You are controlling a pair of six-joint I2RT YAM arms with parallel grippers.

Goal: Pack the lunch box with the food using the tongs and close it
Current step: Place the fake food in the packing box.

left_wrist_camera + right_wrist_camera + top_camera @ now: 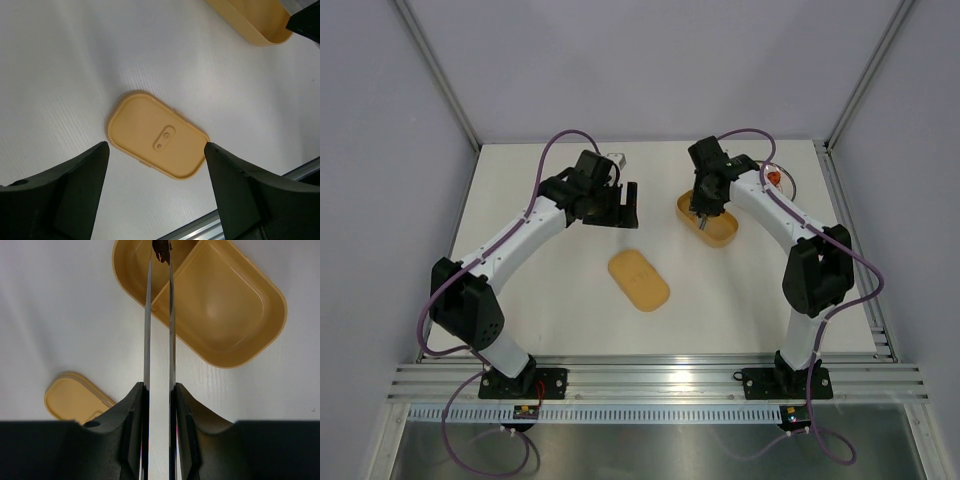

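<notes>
We see the right pincer (159, 387) clamped on the tongs (148, 315), which pinch a dark food piece (162, 251) over the lunch box (272, 315). The left pincer (155, 146) hangs wide open above the lid (145, 120)

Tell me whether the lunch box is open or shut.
Open. The lunch box shows both compartments uncovered; its lid lies apart from it.

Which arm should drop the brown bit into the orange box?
Right. The right gripper is shut on the silver metal tongs, which pinch a dark brown food piece over the mustard-orange oval plastic lunch box. The left gripper hangs open over the lid.
</notes>
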